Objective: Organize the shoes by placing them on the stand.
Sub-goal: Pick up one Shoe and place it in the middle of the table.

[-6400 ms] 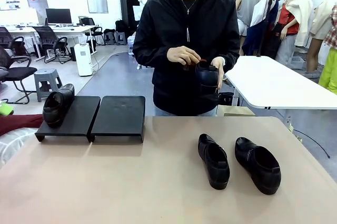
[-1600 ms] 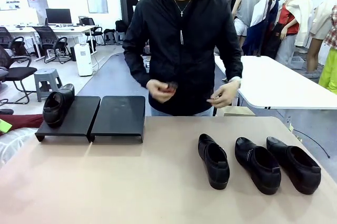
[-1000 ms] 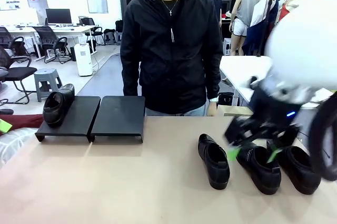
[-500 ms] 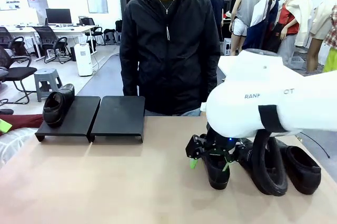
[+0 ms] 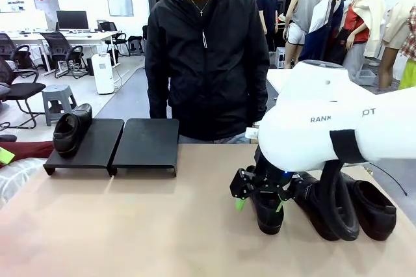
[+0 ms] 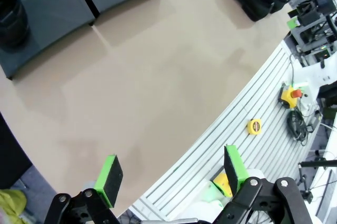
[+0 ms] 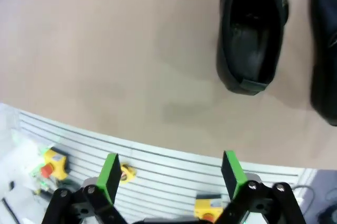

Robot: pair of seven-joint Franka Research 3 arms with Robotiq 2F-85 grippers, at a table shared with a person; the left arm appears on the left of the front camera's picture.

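Tan matte tabletop (image 5: 130, 225), as I see it from the front camera. At the far left stand two low matte-black rectangular platforms (image 5: 148, 144), side by side on short feet. On the right half, three glossy black leather slip-on shoes (image 5: 376, 212) lie in a row, close together, directly on the surface.

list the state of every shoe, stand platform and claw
shoe on stand: placed, left platform
left platform: one shoe on it
right platform: no shoe yet
three table shoes: upright, unplaced
right claw: open, at leftmost table shoe
left claw: open, holding nothing
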